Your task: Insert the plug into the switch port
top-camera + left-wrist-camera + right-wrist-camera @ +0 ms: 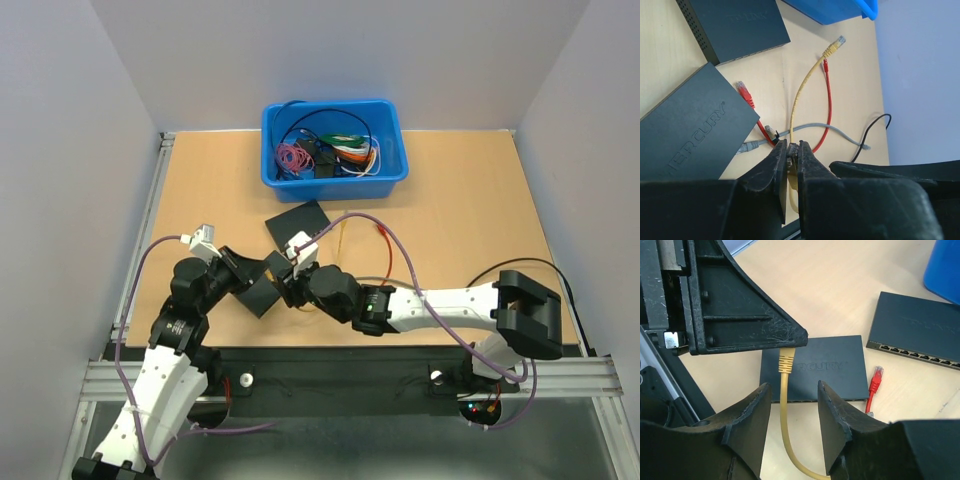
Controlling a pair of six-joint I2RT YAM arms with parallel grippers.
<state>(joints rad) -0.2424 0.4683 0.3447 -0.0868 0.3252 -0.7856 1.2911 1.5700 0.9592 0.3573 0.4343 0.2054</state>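
Note:
My left gripper (pixel 792 146) is shut on one plug of a yellow cable (pixel 799 97); the cable's other plug (pixel 839 42) lies free on the table. In the right wrist view that held yellow plug (pixel 786 360) hangs from the left gripper's fingers (pixel 745 320), just above the dark Mercury switch (pixel 812 367). My right gripper (pixel 794 390) is open, its fingers either side of the yellow cable without touching it. The Mercury switch (pixel 685 130) lies below the left gripper. In the top view both grippers (pixel 262 278) (pixel 293 282) meet over this switch (pixel 262 295).
A second dark switch (pixel 920 330) with a row of ports lies farther back (pixel 298 224). A red cable (pixel 829 100), a grey cable (pixel 840 132) and a black cable (pixel 872 127) lie on the table. A blue bin (pixel 335 145) of cables stands at the back.

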